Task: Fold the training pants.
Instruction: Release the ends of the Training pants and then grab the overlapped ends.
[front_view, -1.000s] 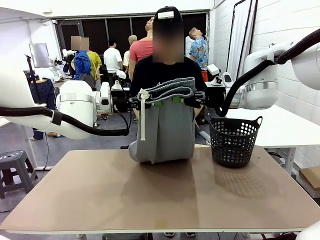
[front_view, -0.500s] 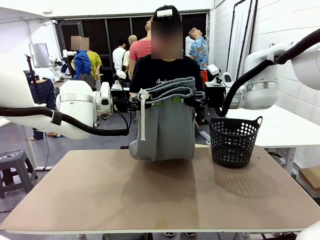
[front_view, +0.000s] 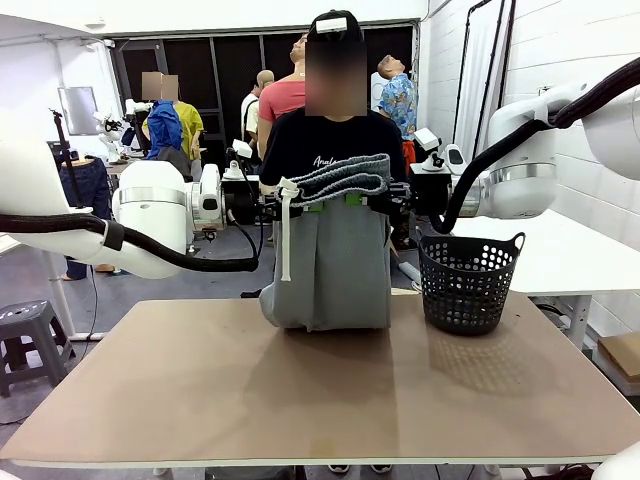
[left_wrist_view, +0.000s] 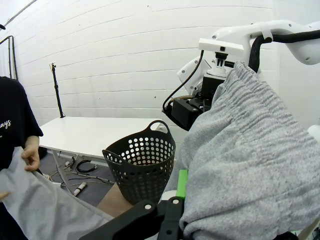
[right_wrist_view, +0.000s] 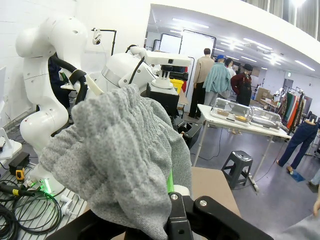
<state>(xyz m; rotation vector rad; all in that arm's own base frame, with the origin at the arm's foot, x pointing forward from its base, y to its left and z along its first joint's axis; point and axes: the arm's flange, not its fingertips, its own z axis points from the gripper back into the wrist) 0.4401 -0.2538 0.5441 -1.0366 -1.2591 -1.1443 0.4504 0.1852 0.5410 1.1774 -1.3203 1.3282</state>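
Front view: the training pants hang upright between the two arms. Their gathered waistband is stretched level in front of the person at the far side. Their lower end reaches the table near its far edge. The left gripper is clamped on the waistband's left end and the right gripper on its right end. A white drawstring dangles down the left side. A black basket stands on the table just right of the pants.

Left wrist view: the left gripper pinches the grey waistband, with a green pad pressed against the cloth. The basket sits beyond it. The person's hand rests on the hanging grey cloth at the lower left.

Right wrist view: the right gripper grips a bunched mound of the grey fabric, which rises above its fingers. The other white arm shows behind
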